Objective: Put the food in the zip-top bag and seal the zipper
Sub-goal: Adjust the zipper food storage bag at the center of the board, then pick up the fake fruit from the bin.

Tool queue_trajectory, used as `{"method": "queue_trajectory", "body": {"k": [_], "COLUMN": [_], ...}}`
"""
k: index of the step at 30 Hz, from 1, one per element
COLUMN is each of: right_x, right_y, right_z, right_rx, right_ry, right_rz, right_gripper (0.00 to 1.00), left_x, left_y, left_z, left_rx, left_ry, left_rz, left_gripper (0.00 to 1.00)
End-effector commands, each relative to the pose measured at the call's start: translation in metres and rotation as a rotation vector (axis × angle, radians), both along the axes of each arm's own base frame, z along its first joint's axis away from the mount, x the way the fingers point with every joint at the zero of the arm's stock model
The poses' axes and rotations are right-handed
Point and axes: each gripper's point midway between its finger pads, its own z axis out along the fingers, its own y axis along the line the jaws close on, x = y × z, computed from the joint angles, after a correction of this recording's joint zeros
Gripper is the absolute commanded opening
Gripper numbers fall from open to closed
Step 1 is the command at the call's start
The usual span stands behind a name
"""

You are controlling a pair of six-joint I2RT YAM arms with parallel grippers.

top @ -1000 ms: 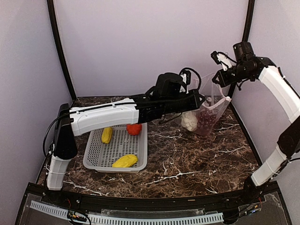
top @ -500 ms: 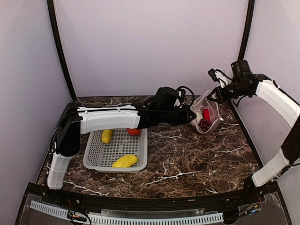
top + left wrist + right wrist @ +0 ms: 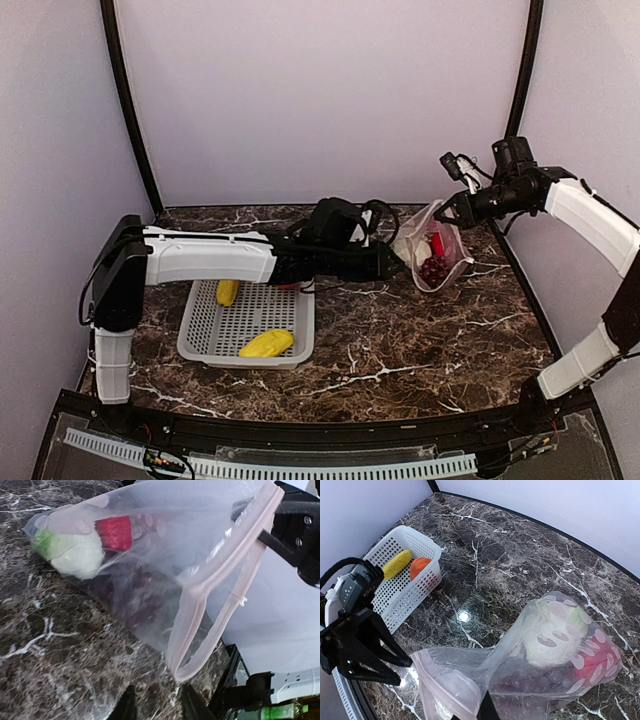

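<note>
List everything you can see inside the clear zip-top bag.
Inside the zip-top bag are a white cauliflower with green leaves, a red pepper and a dark purple grape bunch. Anything lying beneath or behind these three is covered and cannot be seen.

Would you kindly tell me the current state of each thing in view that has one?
bag: mouth open, rim held up
zipper: unsealed
cauliflower: in bag
pepper: in bag
grapes: in bag
yellow fruits: in basket
orange piece: in basket
basket: upright, holding three pieces
left pincer: open, empty
right pincer: shut on bag rim
</note>
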Motion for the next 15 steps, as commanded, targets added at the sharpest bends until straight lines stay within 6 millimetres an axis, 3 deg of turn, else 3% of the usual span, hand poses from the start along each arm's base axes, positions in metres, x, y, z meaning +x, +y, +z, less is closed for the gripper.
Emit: {"method": "queue_trajectory", "body": {"k": [1,2,3,4,5,6,7,8,9,15], "right_x": [-0.014,-0.016,-0.018,-0.021,-0.023,-0.026,-0.028,-0.030,-0.033,-0.049], "right_y": [0.009,0.010,0.011,0.013,0.013,0.014,0.014,0.014,0.014,0.010], "right_z": [0.023,0.023,0.020,0.020,0.017,0.016,0.015,0.014,0.012,0.006], "right_rx": [0.069,0.077,0.088,0.098,0.106,0.115,0.120,0.120,0.123,0.154], "right_ry": [-0.102,-0.113,-0.118,-0.130,-0.135,-0.141,-0.144,-0.148,-0.153,-0.199], "right_rz": [0.068,0.077,0.085,0.095,0.099,0.108,0.114,0.120,0.124,0.147], "right_gripper": [0.00,0.00,0.00,0.00,0.00,0.00,0.00,0.00,0.00,0.00], "left_x": [-0.023,-0.028,-0.028,-0.033,-0.032,-0.038,-0.038,-0.042,-0.048,-0.069], "left_y": [0.059,0.075,0.092,0.109,0.124,0.141,0.154,0.170,0.184,0.241], "left_z": [0.045,0.022,0.036,0.016,0.026,0.006,0.014,-0.001,-0.003,-0.037], "left_rx": [0.044,0.118,0.141,0.222,0.251,0.334,0.359,0.433,0.476,0.707], "left_ry": [-0.136,-0.124,-0.182,-0.171,-0.216,-0.200,-0.234,-0.220,-0.217,-0.179], "left_rz": [0.024,0.031,0.058,0.061,0.087,0.086,0.103,0.107,0.100,0.042], "left_gripper": [0.37,0.43,0.49,0.51,0.57,0.59,0.64,0.65,0.68,0.79]}}
